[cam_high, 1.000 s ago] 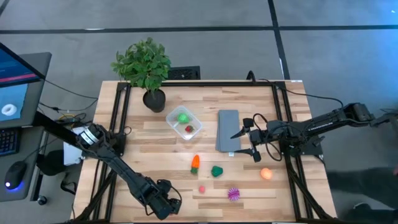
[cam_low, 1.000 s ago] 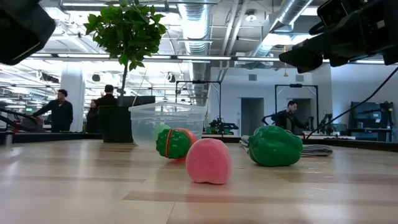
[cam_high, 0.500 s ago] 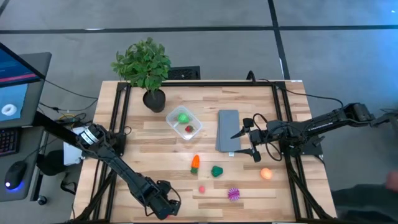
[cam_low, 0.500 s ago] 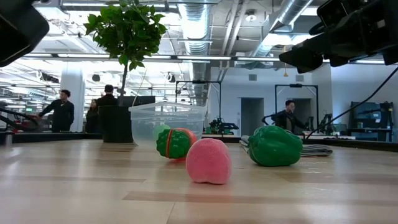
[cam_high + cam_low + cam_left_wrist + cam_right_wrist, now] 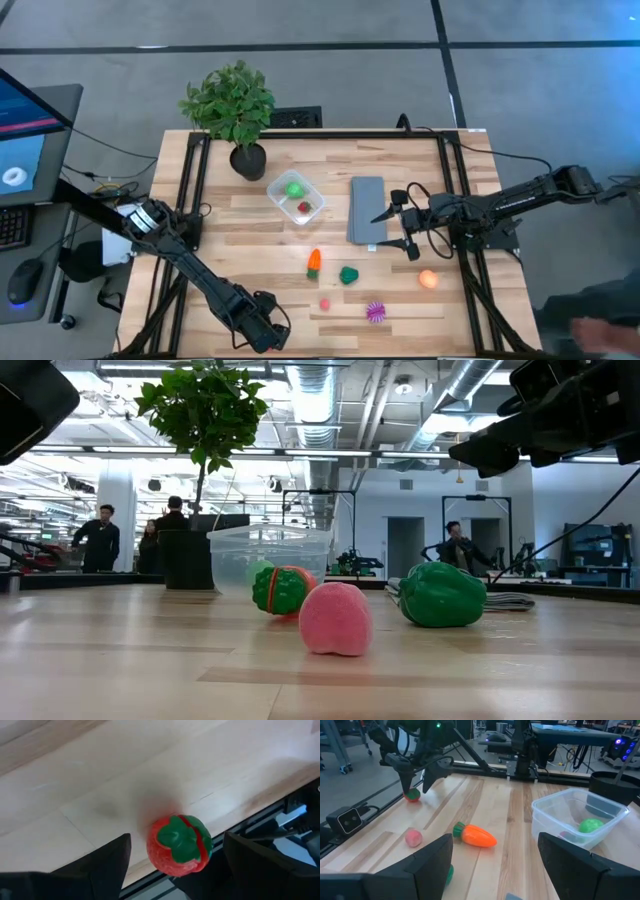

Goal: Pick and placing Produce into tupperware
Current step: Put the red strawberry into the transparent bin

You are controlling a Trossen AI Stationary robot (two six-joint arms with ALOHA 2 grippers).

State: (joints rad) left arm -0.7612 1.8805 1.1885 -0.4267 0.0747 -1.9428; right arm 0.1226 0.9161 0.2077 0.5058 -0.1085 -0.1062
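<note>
A red strawberry piece with a green top [image 5: 170,857] lies on the wood at the table's near edge. My left gripper [image 5: 177,836] hangs open over it, one finger on either side, apart from it; the right wrist view shows that gripper [image 5: 415,772] above the strawberry [image 5: 412,795]. The clear tupperware [image 5: 297,197] holds a green ball [image 5: 294,187] and a red piece [image 5: 305,208]. The carrot [image 5: 314,262], dark green piece [image 5: 348,275], pink piece [image 5: 324,303], purple spiky ball [image 5: 375,311] and orange ball [image 5: 428,279] lie on the table. My right gripper [image 5: 381,231] waits open by the grey slab.
A flat grey slab [image 5: 367,210] lies right of the tupperware. A potted plant [image 5: 232,105] stands at the far left corner. Black frame rails [image 5: 190,190] run along the table's sides. People stand in the room beyond the table.
</note>
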